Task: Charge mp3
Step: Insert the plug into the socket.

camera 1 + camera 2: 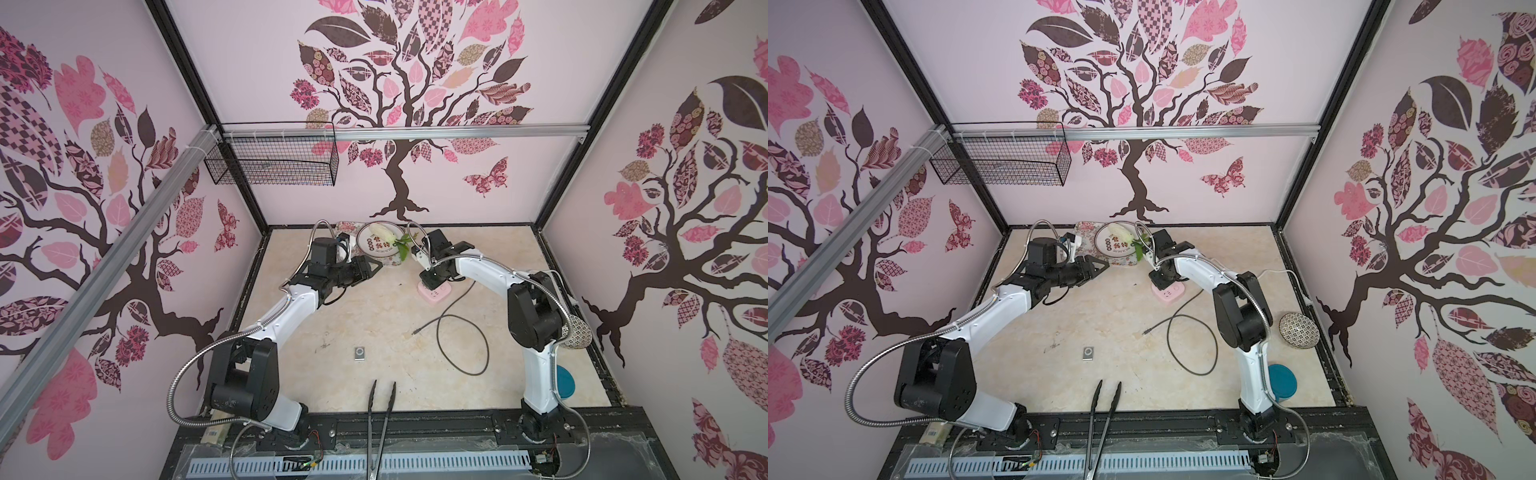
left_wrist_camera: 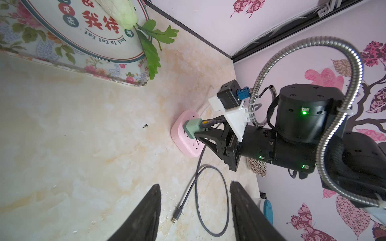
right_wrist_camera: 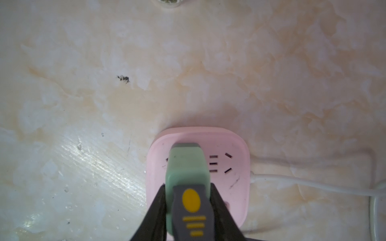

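The mp3, a tiny silver square with a round ring, lies flat on the marble table near the front, apart from both arms. My right gripper is shut on the mint-green charger plug, which stands on the pink power strip. A dark grey cable runs from the plug in a loop, its free end lying on the table. My left gripper hovers open to the left of the strip, holding nothing.
A floral tray with a plate and a leafy vegetable sits at the back. Black tongs lie at the front edge. A patterned bowl and a teal lid are at the right. A wire basket hangs on the back wall.
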`<state>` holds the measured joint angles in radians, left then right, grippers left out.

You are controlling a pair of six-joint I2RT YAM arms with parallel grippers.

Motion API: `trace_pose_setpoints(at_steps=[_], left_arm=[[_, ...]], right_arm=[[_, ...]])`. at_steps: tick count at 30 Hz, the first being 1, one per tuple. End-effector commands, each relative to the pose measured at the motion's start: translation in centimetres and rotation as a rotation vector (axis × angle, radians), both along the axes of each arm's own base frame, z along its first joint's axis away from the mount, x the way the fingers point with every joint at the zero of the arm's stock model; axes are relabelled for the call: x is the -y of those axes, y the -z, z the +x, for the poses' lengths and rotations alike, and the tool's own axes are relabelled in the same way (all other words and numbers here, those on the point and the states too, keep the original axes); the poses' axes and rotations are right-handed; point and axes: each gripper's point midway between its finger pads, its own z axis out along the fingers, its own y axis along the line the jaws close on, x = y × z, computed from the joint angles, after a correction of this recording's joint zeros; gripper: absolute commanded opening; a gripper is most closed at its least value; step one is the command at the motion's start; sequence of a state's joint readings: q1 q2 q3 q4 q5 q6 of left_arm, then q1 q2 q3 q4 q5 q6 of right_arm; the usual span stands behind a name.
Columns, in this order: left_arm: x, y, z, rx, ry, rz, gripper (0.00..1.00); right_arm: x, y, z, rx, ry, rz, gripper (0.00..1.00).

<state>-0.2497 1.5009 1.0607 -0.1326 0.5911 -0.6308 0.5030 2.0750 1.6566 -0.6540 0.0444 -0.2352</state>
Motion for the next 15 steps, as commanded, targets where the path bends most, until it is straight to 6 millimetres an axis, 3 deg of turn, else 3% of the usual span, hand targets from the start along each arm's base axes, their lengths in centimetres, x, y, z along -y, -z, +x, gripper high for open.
trace_pose_setpoints(at_steps=[1,9,12,15], left_arm=[[-0.3,-2.5,0.1,0.07,-0.004,0.031,0.55],[-1.0,-1.9,-1.0,0.024,-0.012,0.109,0.55],[-2.3,0.4,-2.5,-0.07,-0.03,0.323,0.56],[-2.6,1.2,-3.9,-0.114,-0.027,0.362,0.56]], right_arm=[[2.1,5.3,-2.8,-0.136,0.011,-0.124,0.0],[2.4,8.2,-3.8,-0.163,0.041,-0.114,0.01],[1.6,6.9,-3.7,-0.15,0.051,-0.057,0.17],[1.0,4.4,-3.3,-0.111,0.065,-0.006,0.34]])
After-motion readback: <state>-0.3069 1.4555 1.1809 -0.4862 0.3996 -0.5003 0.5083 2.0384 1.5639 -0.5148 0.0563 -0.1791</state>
